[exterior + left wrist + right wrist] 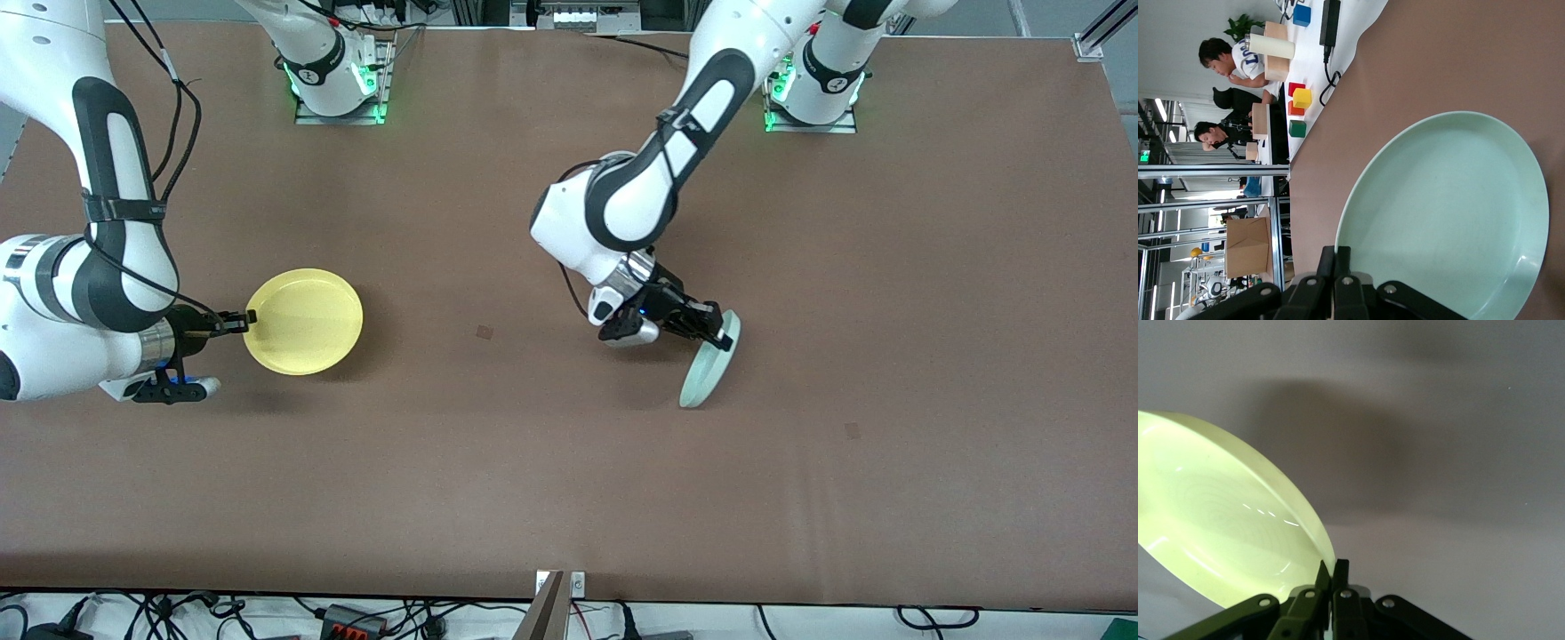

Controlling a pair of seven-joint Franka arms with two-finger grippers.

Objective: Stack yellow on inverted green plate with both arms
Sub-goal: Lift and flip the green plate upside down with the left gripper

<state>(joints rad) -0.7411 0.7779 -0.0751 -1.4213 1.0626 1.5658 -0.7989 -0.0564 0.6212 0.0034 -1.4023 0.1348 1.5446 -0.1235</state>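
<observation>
The yellow plate (304, 321) is held a little above the table toward the right arm's end, open side up. My right gripper (246, 319) is shut on its rim, and the plate also takes up the left part of the right wrist view (1225, 527). The pale mint-green plate (711, 361) is held tilted almost on edge near the table's middle, its lower edge clear of the table. My left gripper (725, 334) is shut on its upper rim. The left wrist view shows the green plate's hollow side (1451, 213) with my fingers (1342, 257) pinching the rim.
The brown table (889, 356) has two small dark marks, one (484, 332) between the plates and one (853, 430) toward the left arm's end. A metal bracket (556, 604) stands at the table's front edge. The arm bases (338, 80) stand along the back edge.
</observation>
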